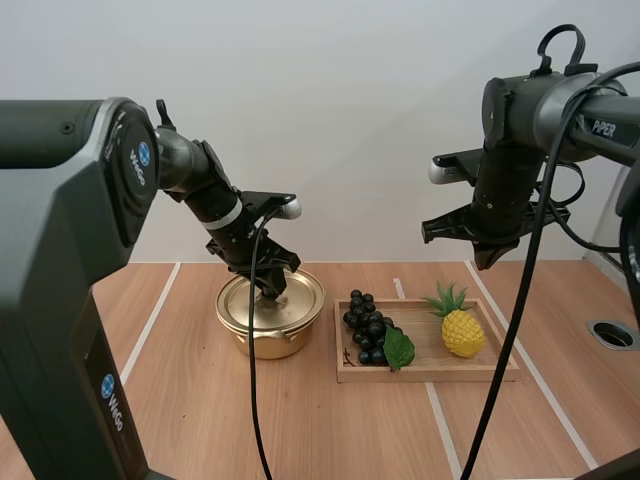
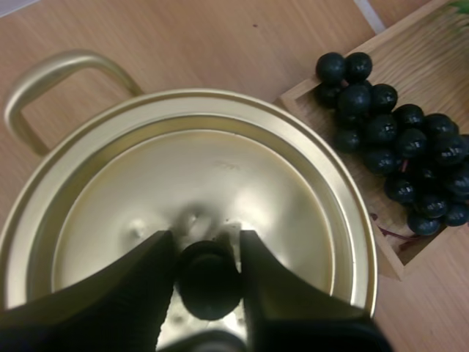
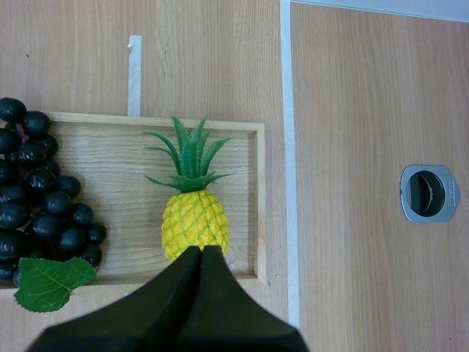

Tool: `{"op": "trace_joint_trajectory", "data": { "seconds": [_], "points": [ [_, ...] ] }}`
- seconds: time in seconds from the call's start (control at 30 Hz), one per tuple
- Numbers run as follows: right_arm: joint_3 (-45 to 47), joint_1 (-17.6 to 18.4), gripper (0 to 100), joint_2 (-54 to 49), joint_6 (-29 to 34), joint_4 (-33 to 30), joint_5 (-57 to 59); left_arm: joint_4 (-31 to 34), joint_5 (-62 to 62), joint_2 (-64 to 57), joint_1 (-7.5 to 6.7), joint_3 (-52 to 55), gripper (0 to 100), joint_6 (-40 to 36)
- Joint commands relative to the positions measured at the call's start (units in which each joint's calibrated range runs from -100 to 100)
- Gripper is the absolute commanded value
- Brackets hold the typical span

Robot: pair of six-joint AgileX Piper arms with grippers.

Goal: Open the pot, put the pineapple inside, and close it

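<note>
Your left gripper (image 2: 207,243) is closing on the round black knob (image 2: 209,282) of the gold metal lid (image 2: 220,176) on the gold pot (image 1: 265,342): lift it straight, level. The yellow pineapple (image 1: 463,331) lies in the wooden tray (image 1: 430,374) at the pot's 3 o'clock, below your pressed-together right gripper (image 3: 199,254).

One pot (image 1: 265,343), lid (image 1: 305,296), pineapple (image 1: 463,332), grape bunch (image 1: 366,328), tray (image 1: 430,373)

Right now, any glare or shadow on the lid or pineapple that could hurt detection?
Left wrist view: the lid mirrors pale highlights beside the knob, which the left gripper is closing on; nothing washed out. Right wrist view: pineapple evenly lit, base hidden by the shut right gripper. High view: soft shadow under the pot.
</note>
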Motion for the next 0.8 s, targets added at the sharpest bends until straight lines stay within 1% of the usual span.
{"op": "trace_joint_trajectory", "data": {
  "seconds": [0.0, 0.27, 0.43, 0.6, 0.77],
  "points": [
    [0.11, -0.27, 0, -0.39, -0.48, 0.0, 0.55, 0.02, 0.74, 0.71, -0.13, 0.09, 0, -0.9],
    [0.11, -0.27, 0, -0.39, -0.43, -0.27, 2.31, 0.02, 1.13, 0.18, -0.13, -0.24, 0, -0.97],
    [0.66, -0.27, 0, -0.39, -0.43, -1.52, 3.72, 0.02, 2.72, -2.88, -0.07, -1.86, 0, -0.97],
    [2.98, -0.27, 0, -0.39, -0.43, -1.85, 3.72, 0.02, 6.13, -9.11, -0.07, -4.86, 0, -1.7],
    [4.88, -0.27, 0, -0.39, -0.43, -6.32, 1.25, 0.53, 5.76, -17.13, -0.07, -5.66, 0, -2.49]
  ]
}}
